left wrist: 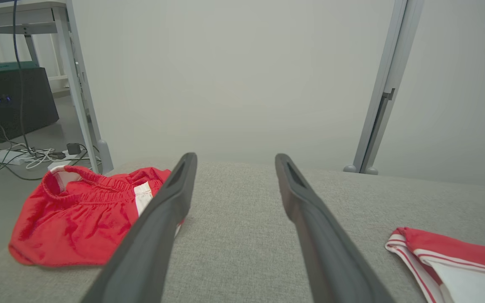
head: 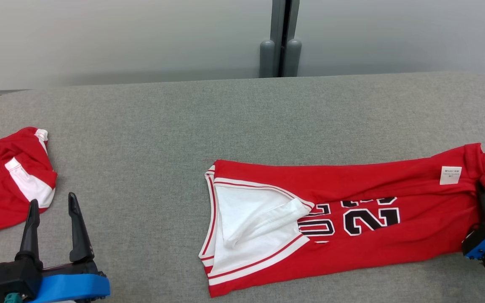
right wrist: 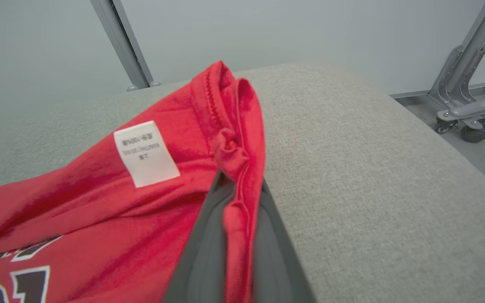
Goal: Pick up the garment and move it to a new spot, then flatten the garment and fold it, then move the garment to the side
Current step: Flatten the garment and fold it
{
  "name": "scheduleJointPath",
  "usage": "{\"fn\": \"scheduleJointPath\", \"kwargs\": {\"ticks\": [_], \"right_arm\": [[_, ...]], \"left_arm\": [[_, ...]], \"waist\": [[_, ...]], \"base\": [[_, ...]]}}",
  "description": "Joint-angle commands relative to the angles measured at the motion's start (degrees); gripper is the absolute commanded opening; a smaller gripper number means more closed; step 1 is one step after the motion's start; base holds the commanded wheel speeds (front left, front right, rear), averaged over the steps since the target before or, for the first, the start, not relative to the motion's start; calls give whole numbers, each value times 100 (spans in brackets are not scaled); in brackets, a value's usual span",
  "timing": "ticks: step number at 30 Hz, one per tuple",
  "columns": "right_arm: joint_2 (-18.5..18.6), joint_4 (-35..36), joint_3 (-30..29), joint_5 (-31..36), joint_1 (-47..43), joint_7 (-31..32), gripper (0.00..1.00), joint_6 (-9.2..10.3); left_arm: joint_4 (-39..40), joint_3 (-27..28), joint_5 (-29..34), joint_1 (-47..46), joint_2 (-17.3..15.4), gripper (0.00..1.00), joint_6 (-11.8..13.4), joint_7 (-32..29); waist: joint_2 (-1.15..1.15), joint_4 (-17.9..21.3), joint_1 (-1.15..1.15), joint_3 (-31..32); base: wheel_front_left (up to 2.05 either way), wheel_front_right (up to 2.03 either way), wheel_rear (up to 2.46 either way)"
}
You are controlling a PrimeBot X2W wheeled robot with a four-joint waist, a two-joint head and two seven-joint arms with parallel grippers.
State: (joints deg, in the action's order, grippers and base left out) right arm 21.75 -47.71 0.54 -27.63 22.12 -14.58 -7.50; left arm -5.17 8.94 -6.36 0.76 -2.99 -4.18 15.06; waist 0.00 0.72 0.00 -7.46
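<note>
The garment (head: 352,219) is a red sleeveless jersey with white trim and black numbers, folded lengthwise and lying across the right half of the grey table (head: 183,126). Its white care label (head: 450,175) faces up near the right end. My right gripper (head: 483,189) is shut on the jersey's right hem; in the right wrist view the red hem (right wrist: 236,210) is pinched between the two dark fingers (right wrist: 200,252). My left gripper (head: 53,208) stands open at the lower left, apart from the jersey, with nothing between its fingers (left wrist: 162,219). The jersey's white-trimmed corner (left wrist: 449,261) shows at the lower right of the left wrist view.
Red shorts with white side panels (head: 6,181) lie bunched at the table's left edge, just left of my left gripper, and appear as shorts (left wrist: 82,210) in the left wrist view. A grey post (head: 283,42) rises behind the table. A caster frame (right wrist: 465,113) stands off the right edge.
</note>
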Motion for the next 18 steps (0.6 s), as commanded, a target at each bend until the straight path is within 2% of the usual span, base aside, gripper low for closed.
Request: {"fn": "scheduleJointPath", "kwargs": {"ticks": [1,14,18], "right_arm": [[-1,79,36,29,47,14,0,1],[-676,1345,561,212,-331,177,0,-1],[-1003,1959,959,306,-414,375,0,-1]], "left_arm": [[-17,35,29,28,12,100,-24,15],[-82,-58,-27,40,14,100,-2,14],[-109,-106,-28,-31,15,100,2,15]], "waist": [[0,16,0,17],[0,30,0,37],[0,-11,0,15]], "base": [[0,0,0],[0,0,0],[0,0,0]]}}
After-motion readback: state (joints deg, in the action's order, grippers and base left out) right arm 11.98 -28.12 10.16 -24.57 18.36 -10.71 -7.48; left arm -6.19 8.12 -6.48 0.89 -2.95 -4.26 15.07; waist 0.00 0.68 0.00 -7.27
